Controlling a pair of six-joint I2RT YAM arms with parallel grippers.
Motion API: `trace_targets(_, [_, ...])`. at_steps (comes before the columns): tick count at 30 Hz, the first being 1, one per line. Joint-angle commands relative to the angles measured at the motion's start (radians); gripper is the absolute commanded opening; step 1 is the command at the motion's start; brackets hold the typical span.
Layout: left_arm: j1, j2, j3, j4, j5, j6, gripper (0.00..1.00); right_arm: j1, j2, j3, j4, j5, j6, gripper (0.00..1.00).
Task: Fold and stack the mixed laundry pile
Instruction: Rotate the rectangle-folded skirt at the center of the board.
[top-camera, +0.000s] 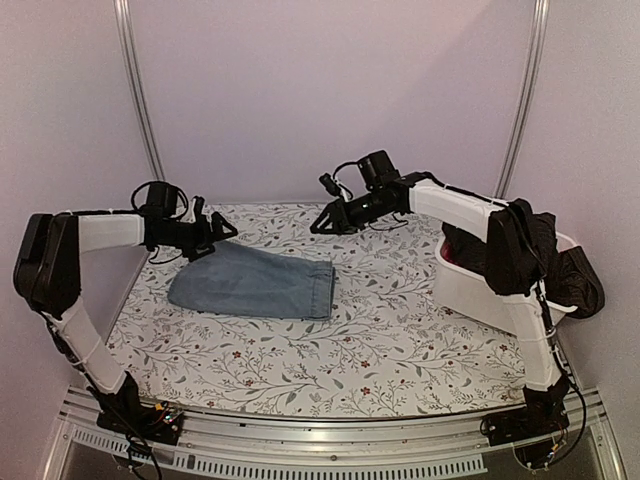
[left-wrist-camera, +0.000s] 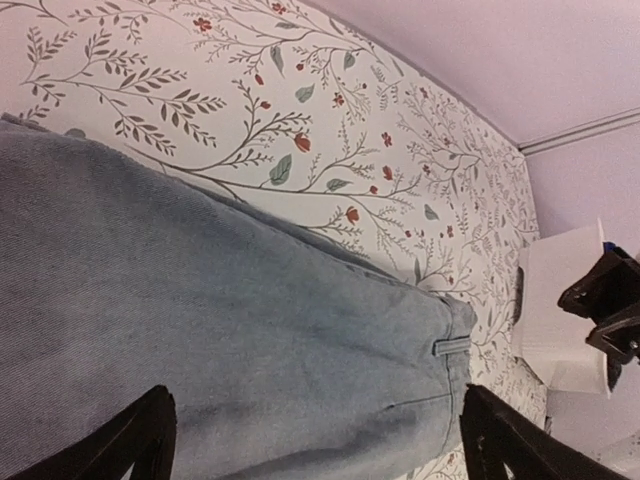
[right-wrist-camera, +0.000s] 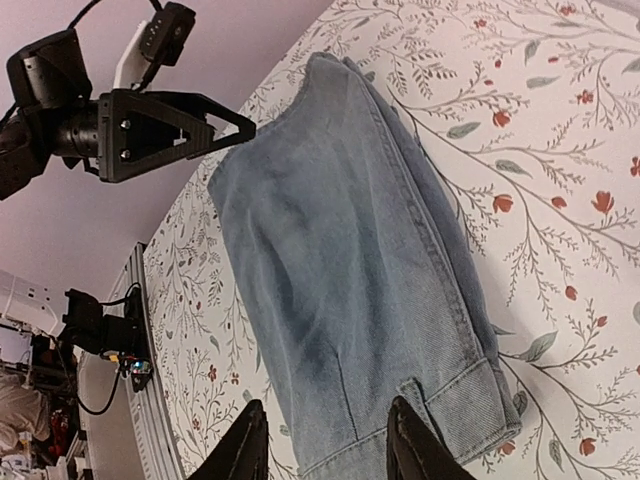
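White cover (top-camera: 390, 340) printed with leafy sprigs spans the whole table. We see it bare along the near edge, across the middle right and in the far strip by the wall, which leaves wide room for either arm to move. The bin (top-camera: 468, 288) sits at the cover's right edge, partly behind the right arm's elbow and well apart from the denim. The denim (top-camera: 255, 282) lies folded flat on the left half of the cover, its long edges running left to right. Its right end is a thick, squared edge of stacked layers with a belt loop showing, and its left end is rounder and softer. A dark cloth (top-camera: 578, 282) hangs over the bin's right rim, and more dark fabric shows inside the bin; we cannot tell those pieces apart. The left gripper (top-camera: 214, 232) is over the denim's far left corner. Its fingers (left-wrist-camera: 135, 440) are spread wide with nothing between them, only denim below; whether they touch it we cannot tell. The right gripper (top-camera: 318, 226) hangs over bare cover just beyond the denim's far right corner, its fingers partly parted and grasping nothing. In its wrist view the denim shows through the gap.
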Motion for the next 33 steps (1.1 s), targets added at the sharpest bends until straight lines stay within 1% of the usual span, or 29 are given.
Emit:
trace_targets(1, [-0.02, 0.115, 0.067, -0.012, -0.054, 0.015, 0.97, 0.022, 0.138, 0.005, -0.018, 0.021, 0.02, 0.39])
trace_targets(7, [-0.027, 0.258, 0.145, 0.004, -0.131, 0.007, 0.91, 0.023, 0.214, -0.006, -0.025, 0.066, -0.014, 0.34])
trace_targets(12, [-0.036, 0.367, 0.228, -0.007, -0.137, 0.006, 0.89, 0.023, 0.215, -0.11, -0.076, 0.179, -0.056, 0.25])
trace_targets(15, [-0.051, 0.412, 0.29, -0.03, -0.147, 0.016, 0.89, 0.023, 0.162, -0.251, -0.084, 0.242, -0.068, 0.2])
trace_targets(18, [-0.07, 0.474, 0.364, -0.056, -0.145, 0.023, 0.89, 0.025, 0.063, -0.437, -0.056, 0.248, -0.069, 0.18])
trace_targets(21, [-0.096, 0.541, 0.438, -0.066, -0.123, 0.027, 0.89, 0.051, -0.038, -0.611, -0.016, 0.201, -0.091, 0.17])
trace_targets(23, [-0.127, 0.594, 0.496, -0.073, -0.088, 0.041, 0.89, 0.095, -0.087, -0.7, 0.002, 0.144, -0.132, 0.17])
trace_targets(24, [-0.147, 0.624, 0.55, -0.095, -0.075, 0.051, 0.89, 0.132, -0.111, -0.725, -0.004, 0.113, -0.156, 0.17])
trace_targets(25, [-0.167, 0.65, 0.58, -0.112, -0.067, 0.067, 0.89, 0.152, -0.125, -0.74, -0.012, 0.103, -0.196, 0.17])
trace_targets(26, [-0.189, 0.672, 0.645, -0.152, -0.065, 0.086, 0.89, 0.185, -0.143, -0.745, -0.021, 0.101, -0.225, 0.17])
trace_targets(28, [-0.225, 0.681, 0.712, -0.196, -0.075, 0.119, 0.91, 0.206, -0.188, -0.735, -0.031, 0.064, -0.251, 0.17])
trace_targets(30, [-0.241, 0.646, 0.73, -0.204, -0.068, 0.132, 0.93, 0.203, -0.236, -0.705, -0.03, 0.028, -0.247, 0.19])
trace_targets(33, [-0.23, 0.542, 0.687, -0.206, -0.091, 0.113, 0.94, 0.175, -0.313, -0.628, -0.014, 0.021, -0.233, 0.27])
